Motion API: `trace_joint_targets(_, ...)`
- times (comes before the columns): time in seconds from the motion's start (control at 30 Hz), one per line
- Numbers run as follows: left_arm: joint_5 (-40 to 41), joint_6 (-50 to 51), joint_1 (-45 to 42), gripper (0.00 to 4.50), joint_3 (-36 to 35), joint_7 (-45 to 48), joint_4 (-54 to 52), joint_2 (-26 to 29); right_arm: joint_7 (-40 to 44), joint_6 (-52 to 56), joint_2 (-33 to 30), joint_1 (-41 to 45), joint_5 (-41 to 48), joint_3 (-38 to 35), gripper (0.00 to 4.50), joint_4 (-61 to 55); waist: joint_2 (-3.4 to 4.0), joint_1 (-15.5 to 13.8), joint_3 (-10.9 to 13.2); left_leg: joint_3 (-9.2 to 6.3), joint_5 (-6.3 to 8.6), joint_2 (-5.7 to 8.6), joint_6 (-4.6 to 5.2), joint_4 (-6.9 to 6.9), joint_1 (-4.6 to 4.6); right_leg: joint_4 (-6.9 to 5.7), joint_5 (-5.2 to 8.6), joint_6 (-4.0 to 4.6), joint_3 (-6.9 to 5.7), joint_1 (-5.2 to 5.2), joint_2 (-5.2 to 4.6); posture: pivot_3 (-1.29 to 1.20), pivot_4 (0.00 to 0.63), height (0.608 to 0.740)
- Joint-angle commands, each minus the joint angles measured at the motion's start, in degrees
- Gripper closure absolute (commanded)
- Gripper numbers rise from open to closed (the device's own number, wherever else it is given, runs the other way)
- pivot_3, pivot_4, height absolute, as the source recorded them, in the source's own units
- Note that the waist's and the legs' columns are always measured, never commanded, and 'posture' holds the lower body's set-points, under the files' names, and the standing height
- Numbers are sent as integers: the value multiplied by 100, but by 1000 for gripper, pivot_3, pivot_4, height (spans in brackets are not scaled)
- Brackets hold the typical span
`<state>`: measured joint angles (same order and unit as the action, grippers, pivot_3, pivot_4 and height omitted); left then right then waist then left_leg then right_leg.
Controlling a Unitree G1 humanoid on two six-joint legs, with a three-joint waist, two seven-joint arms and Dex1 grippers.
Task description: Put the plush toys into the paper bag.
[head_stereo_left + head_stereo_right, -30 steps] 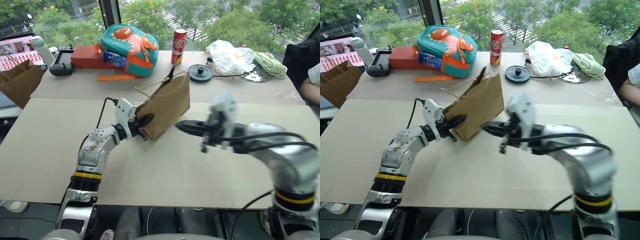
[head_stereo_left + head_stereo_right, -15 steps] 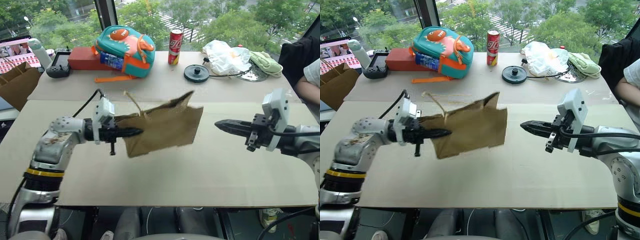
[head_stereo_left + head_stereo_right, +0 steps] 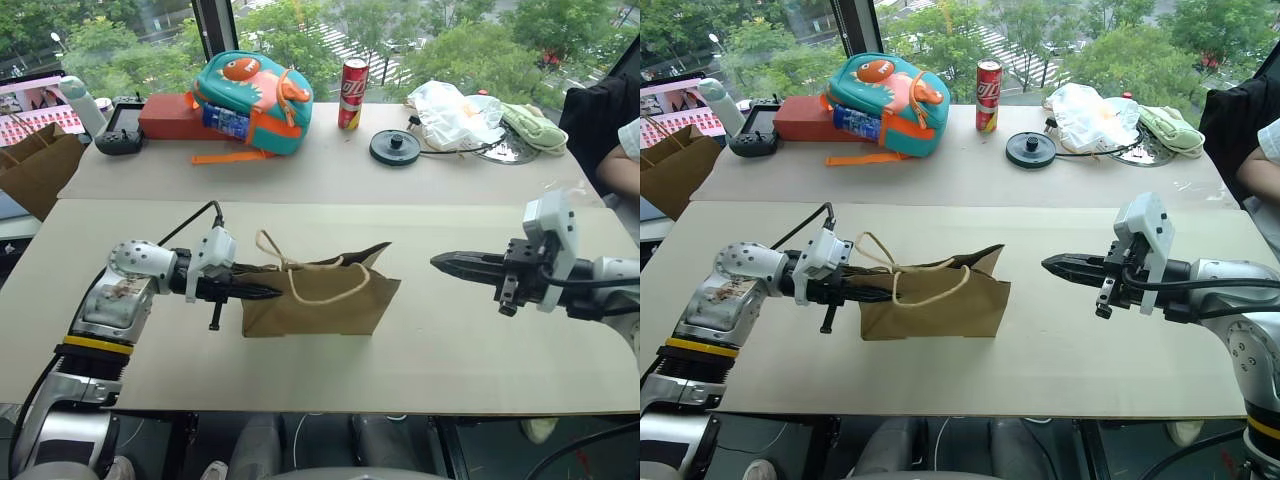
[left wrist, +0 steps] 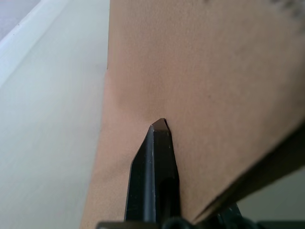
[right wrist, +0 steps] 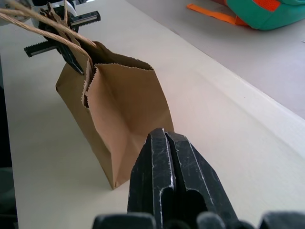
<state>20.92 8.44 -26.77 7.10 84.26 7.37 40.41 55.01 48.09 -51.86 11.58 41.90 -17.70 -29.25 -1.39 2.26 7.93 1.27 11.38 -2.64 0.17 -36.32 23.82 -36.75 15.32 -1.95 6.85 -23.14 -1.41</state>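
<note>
Trees fill the window at 12 o'clock, behind a beige table (image 3: 450, 340). At 9 o'clock of the table's middle, the left gripper (image 3: 270, 293) is closed on the upper left edge of the paper bag (image 3: 320, 305), pinching the paper near the handles. This bag stands upright on the table, mouth up, with its cord loops hanging over the front. At 3 o'clock the right gripper (image 3: 440, 263) has its fingers pressed together on nothing, well apart from the bag and pointing towards it. Inside of the bag is not visible.
</note>
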Motion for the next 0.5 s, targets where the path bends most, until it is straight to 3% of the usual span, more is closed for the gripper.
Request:
trace_joint_targets(0.03, -98, -109, -16, 4174, 4, -44, 33, -8, 32, -99, -153, 90, 66, 35, 4500, -151, 0, 1, 0, 0, 0, 0, 0, -1, 0, -1, 0, 0, 0, 0, 0, 0, 150, 733)
trace_joint_targets(0.1, -93, -37, -34, 3806, 6, -27, 40, 20, 20, -123, -192, 111, 32, 94, 4500, -139, 0, 0, 0, 0, 0, 0, 0, -2, 0, -2, 0, 0, 0, 0, 0, 0, 150, 733)
trace_joint_targets(0.4, 154, 729, -182, 795, -177, -15, -384, 440, 117, -254, -368, 228, -134, 369, 4500, -5, 0, 3, 0, 0, 0, -1, 0, -2, 0, -2, 1, -1, 0, -1, 0, 0, 150, 733)
trace_joint_targets(0.5, 576, 1551, -412, 795, -462, -5, -776, 783, 251, -329, -519, 278, -211, 426, 4500, 75, -2, 7, 2, 0, 0, -1, 0, -3, 1, -4, 2, -3, -1, -3, 0, 0, 150, 733)
